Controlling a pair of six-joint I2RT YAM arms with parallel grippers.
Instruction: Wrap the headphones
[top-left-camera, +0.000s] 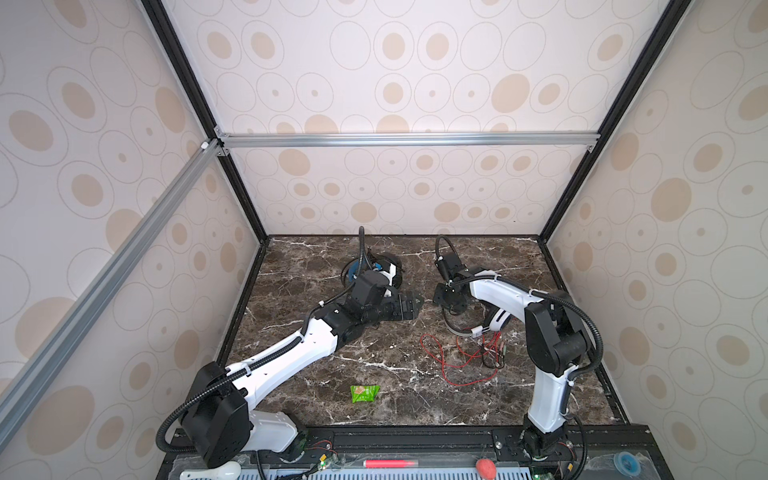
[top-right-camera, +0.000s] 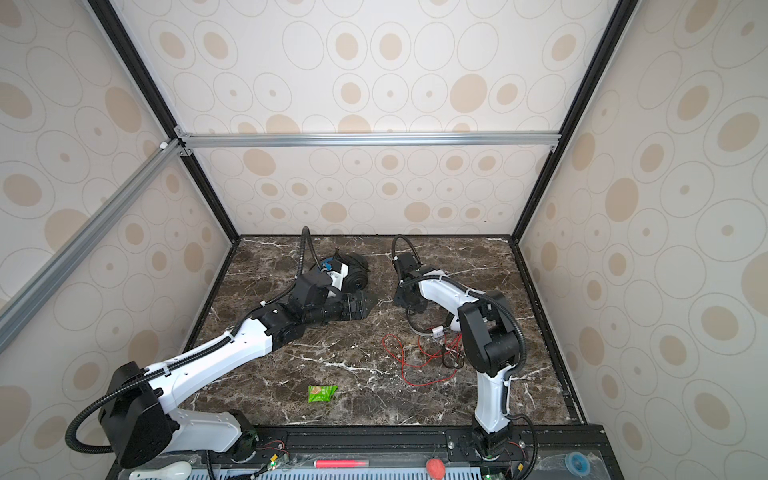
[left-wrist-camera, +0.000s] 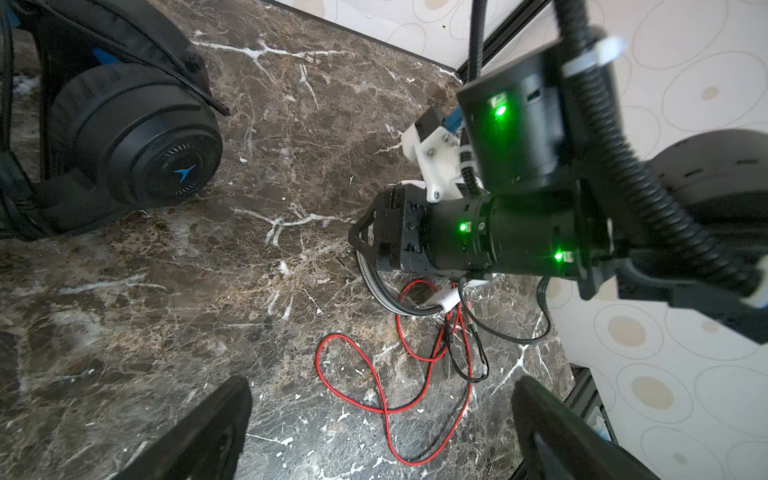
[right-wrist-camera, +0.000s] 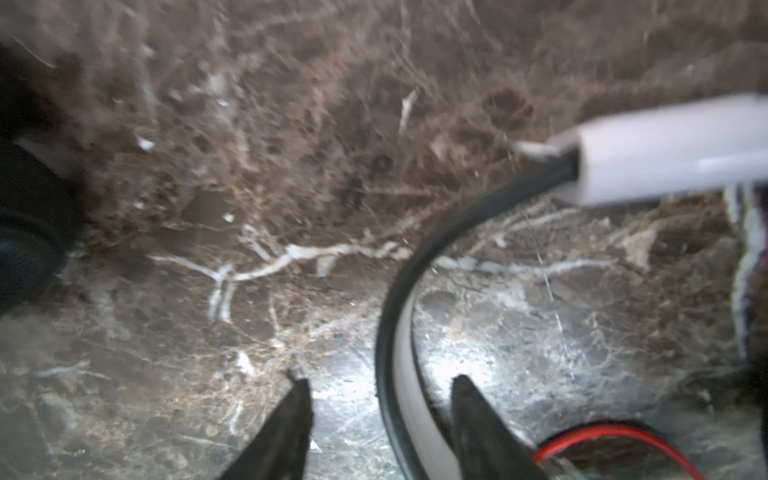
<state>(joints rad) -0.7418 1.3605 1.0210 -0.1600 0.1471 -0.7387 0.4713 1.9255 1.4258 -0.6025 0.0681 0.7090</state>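
Wrapping looks barely started: the red cable (left-wrist-camera: 318, 359) sprawls loose toward the bench's (top-left-camera: 436, 411) front right corner. Just behind it the right gripper (right-wrist-camera: 381, 380) stands part open astride the white headset's (top-left-camera: 500, 319) headband (right-wrist-camera: 395, 324), clamping nothing. Mid-bench, the left gripper (left-wrist-camera: 380, 390) hangs wide open and empty, the black headset (top-left-camera: 386, 266) lying near the back edge; the next move likely calls for pinching that cable to wind it.

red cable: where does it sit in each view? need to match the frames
Top view: red cable lies in loose loops, right of centre, lower half.
Top view: red cable is in the same spot, nearer the picture's middle.
Left wrist: red cable shows as big loops, lower middle.
Right wrist: red cable is a short arc in the bottom right corner.
Shared landmark: white headset's headband, right beside the cable in all four.
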